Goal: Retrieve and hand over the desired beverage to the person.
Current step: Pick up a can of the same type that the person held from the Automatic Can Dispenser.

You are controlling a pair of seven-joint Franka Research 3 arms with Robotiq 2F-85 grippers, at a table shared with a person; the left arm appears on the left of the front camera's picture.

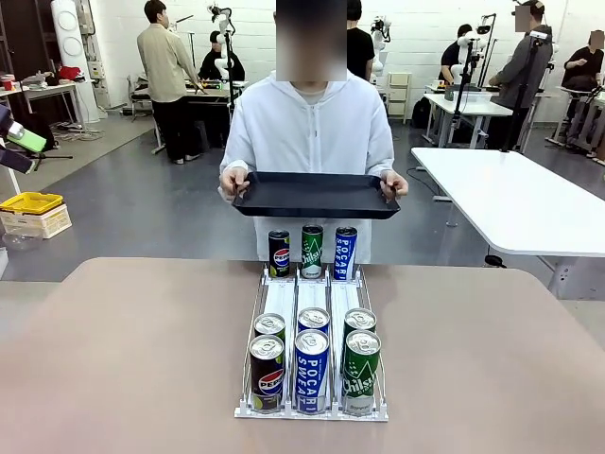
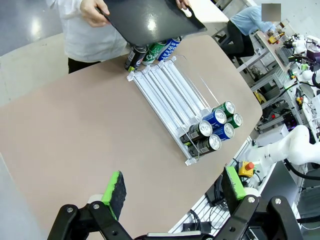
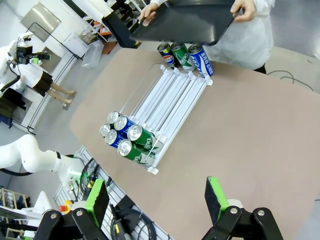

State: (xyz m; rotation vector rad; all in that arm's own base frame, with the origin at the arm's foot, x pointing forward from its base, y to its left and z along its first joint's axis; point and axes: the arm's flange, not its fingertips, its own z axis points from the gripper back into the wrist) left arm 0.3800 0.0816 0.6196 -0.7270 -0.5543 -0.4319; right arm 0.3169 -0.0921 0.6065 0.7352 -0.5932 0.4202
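**Both claws open to either side of the can rack, nothing taken up**

My left claw (image 2: 174,187) and my right claw (image 3: 156,197) hang high over the table (image 1: 123,359). Each has its fingers spread wide and holds nothing.

The cans (image 1: 311,371) stand in a three-lane rack (image 1: 281,301), which lies toward 6 o'clock in the front view. Six cans are packed at the rack's 6 o'clock end in two rows, with small gaps side to side. Three more stand at its 12 o'clock end.

At 12 o'clock the person (image 1: 312,123) stands at the table's far edge. Both hands hold a dark tray (image 1: 317,194), roughly level, near the far three cans and higher than their tops. I cannot tell which drink is wanted.

Handling, as I judge it:
- **Material:** each can is slim, sealed metal. It should be stiff enough for a firm squeeze, but the wall is thin and over-pressing would dent it.
- **Surface and weight:** the printed skin looks smooth and likely slippery, and a full can would be moderately heavy.
- **Grip:** I would take hold at mid-height, with the pads on opposite sides of the body.
- **Access:** close neighbours leave little room for fingers, so the outer lanes, each with one free flank, look easier.
- **Risk:** a can behind may slide forward once the front one is lifted.
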